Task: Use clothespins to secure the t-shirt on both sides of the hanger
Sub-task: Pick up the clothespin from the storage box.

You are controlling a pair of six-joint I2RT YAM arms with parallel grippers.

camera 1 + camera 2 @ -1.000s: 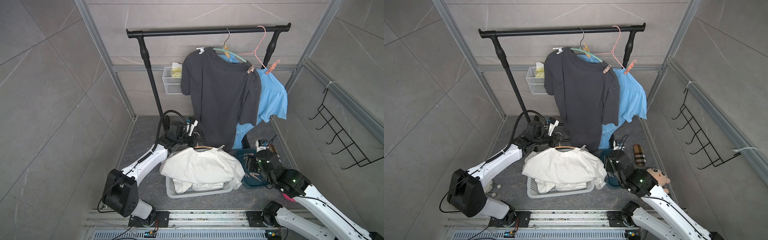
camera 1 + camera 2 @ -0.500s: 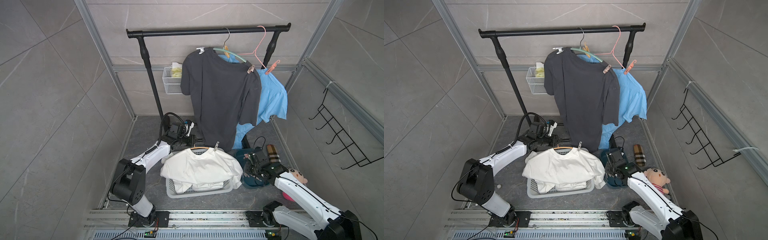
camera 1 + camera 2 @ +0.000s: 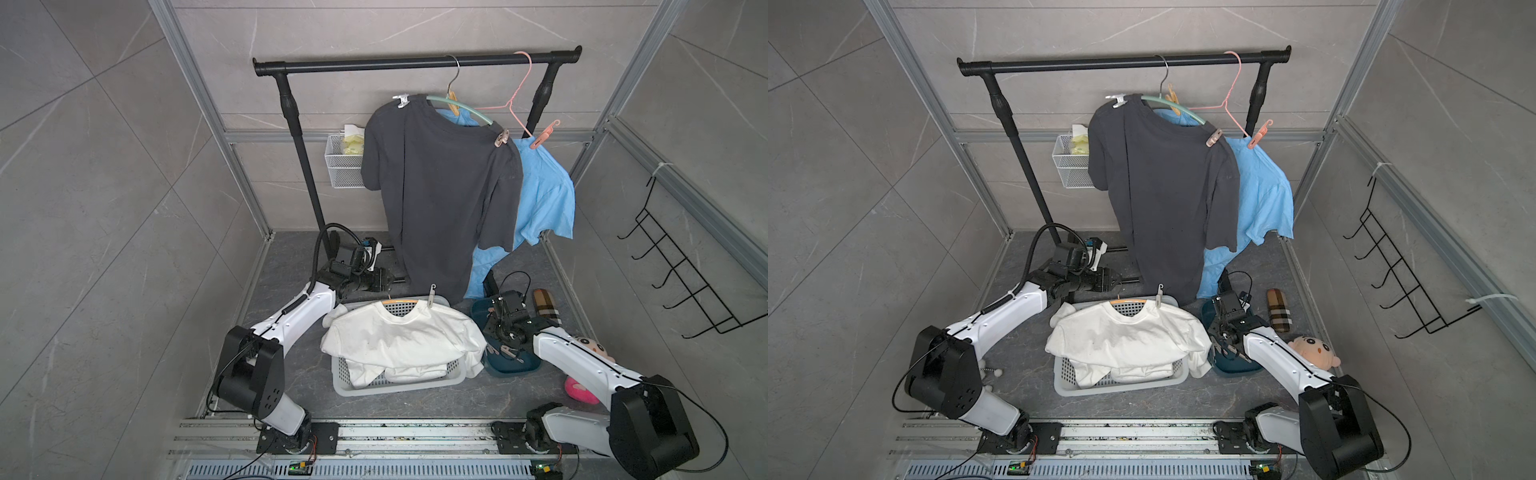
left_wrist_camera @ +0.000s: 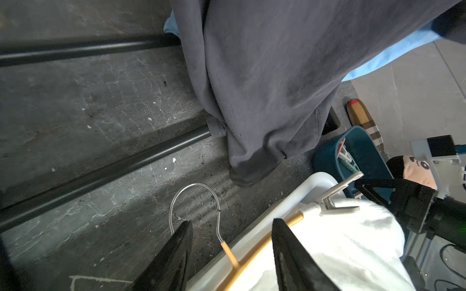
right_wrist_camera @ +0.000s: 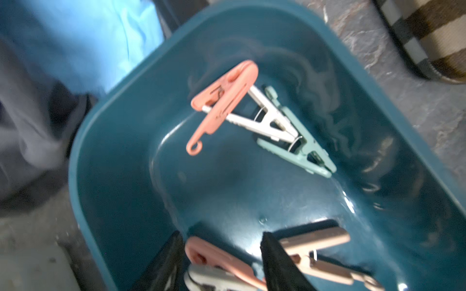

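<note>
One pale pin (image 3: 431, 296) clips the white shirt (image 3: 399, 336) to the orange hanger (image 4: 229, 254), both lying across the basket (image 3: 399, 384); the left gripper (image 4: 230, 221) sits at the hanger's neck, jaws released, wide either side of the stem, not touching; more pins (image 5: 222, 105) lie in the teal tub (image 5: 106, 176); the right gripper (image 5: 220, 236) straddles a pink and a white one there; whether it grasps them I cannot tell

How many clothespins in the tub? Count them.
6. One pile: pink pin, white pin, green pin. At the right gripper: second pink, second white, tan pin. More possibly hidden.
</note>
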